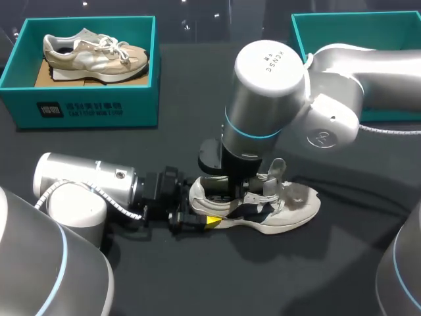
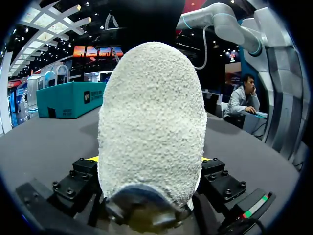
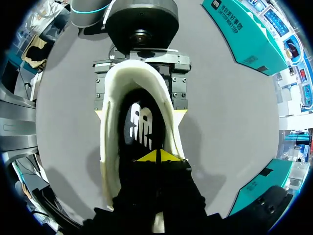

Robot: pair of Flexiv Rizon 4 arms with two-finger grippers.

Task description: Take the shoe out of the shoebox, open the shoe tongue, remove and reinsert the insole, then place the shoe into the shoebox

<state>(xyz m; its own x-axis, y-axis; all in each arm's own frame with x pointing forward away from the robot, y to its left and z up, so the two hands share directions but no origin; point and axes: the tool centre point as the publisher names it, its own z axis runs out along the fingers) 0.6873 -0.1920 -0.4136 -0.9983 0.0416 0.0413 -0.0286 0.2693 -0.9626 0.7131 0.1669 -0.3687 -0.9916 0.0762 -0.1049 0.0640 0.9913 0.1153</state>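
The sneaker (image 1: pixel 289 207) is lying on its sole on the dark matte table (image 1: pixel 197 276), well out of the shoebox (image 1: pixel 92 108), with its toe pointing toward my right side. Its upper is showing as cream-white with a soft, nubbly suede grain. This grain is plainest in the left wrist view, where the rounded heel is rising as a tall pebbled dome. The collar is curving round a long oval opening with a smooth, padded pale lining, and the tongue (image 1: pixel 277 170) is standing pulled up and away from the opening. Inside, a black insole (image 3: pixel 142 122) carrying a white printed mark is lying flat along the bottom. The left gripper (image 1: pixel 197 212) is lying low on the table and clamping the heel, one yellow tip pressing against each side. The right gripper (image 3: pixel 159 156) is reaching straight down into the opening, its two yellow tips pinched together against the insole. I cannot tell whether any of the insole is caught between them. The shoebox is a teal, straight-walled cardboard box at the far left of the table, holding a second, beige-and-cream sneaker (image 1: pixel 95 52) on its sole. Another teal box (image 1: pixel 299 39) is sitting at the far right.
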